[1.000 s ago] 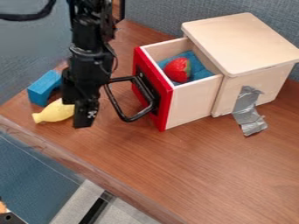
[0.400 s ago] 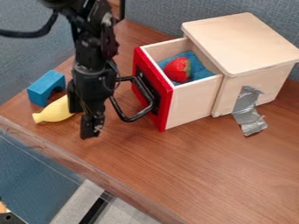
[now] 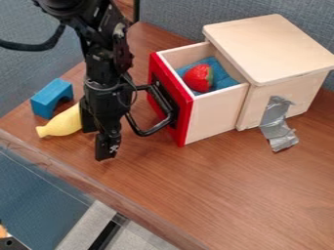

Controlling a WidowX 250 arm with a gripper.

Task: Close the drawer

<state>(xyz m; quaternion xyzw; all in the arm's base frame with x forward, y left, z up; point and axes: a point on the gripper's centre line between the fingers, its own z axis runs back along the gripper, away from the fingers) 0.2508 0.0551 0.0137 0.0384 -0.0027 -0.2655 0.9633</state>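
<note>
We see the drawer (image 3: 214, 115) standing open from the wooden box (image 3: 274, 46), between it and the gripper (image 3: 100, 139); whether the gripper is clenched or released, we cannot tell

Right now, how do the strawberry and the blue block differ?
The strawberry is red and rounded; the blue block is straight-edged with an arched cutout. The strawberry lies inside the open drawer, while the blue block sits on the table. Both are smaller than the drawer.
</note>
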